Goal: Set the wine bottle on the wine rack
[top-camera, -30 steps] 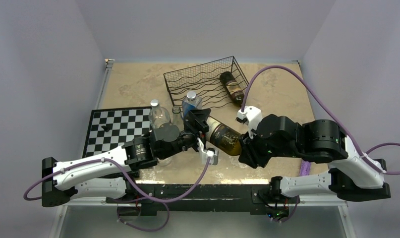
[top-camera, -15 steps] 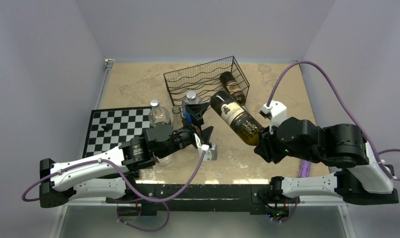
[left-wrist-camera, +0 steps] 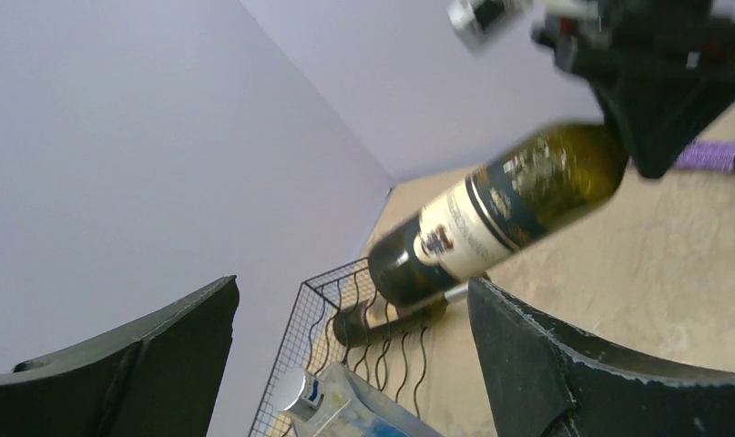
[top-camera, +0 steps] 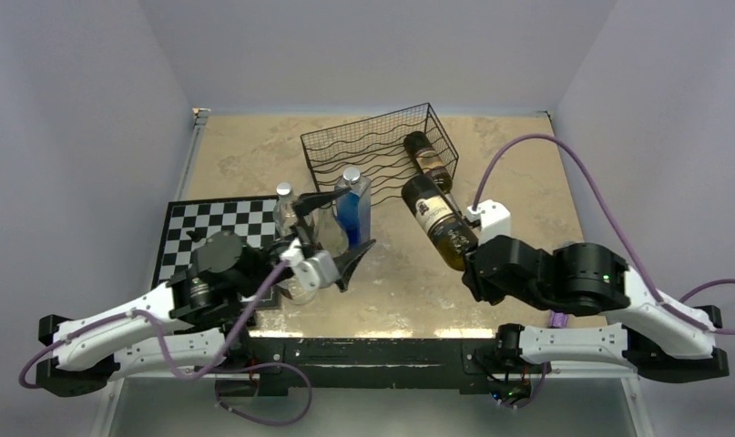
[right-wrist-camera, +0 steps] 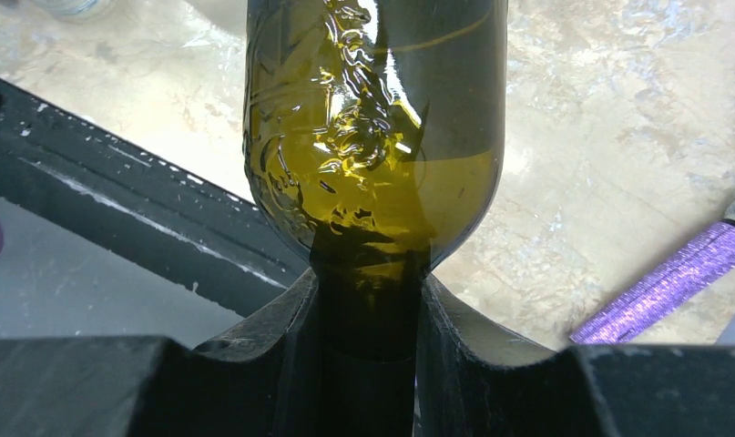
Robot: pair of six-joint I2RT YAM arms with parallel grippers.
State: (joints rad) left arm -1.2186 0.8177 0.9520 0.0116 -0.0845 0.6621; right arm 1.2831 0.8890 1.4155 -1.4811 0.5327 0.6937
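**One bottle in the air, one free trough to find**

One hand does the work here. My right hand [right-wrist-camera: 368, 300] is clamped on the neck of the wine bottle [top-camera: 436, 218], with a finger either side of the glass just below the shoulder. The bottle hangs clear of the table [top-camera: 254, 155], tilted, its base leading and its neck back toward the arm. The base sits just beside the near right corner of the wine rack [top-camera: 363, 150]. As far as I can judge from above, it is not yet inside the wire. My left hand [top-camera: 334, 229] stands wide and holds nothing. It is near the clear water bottle [top-camera: 286, 208] and the blue one [top-camera: 352, 205], at the edge of the chessboard [top-camera: 209, 237].

I take this to be the carry-and-insert step. To do it well, I'd line the bottle's axis up with a trough of the wavy wire before pushing. A neck grip gives little control over a heavy base, so the bottle may swing or sag. A second dark bottle [top-camera: 425, 155] already lies at the rack's right end. I'd therefore aim for the next trough to its left and keep the two from knocking together. I'd go in slowly, let the wire take the weight, and only then ease the fingers apart. The rack looks like light wire and might slide if shoved.
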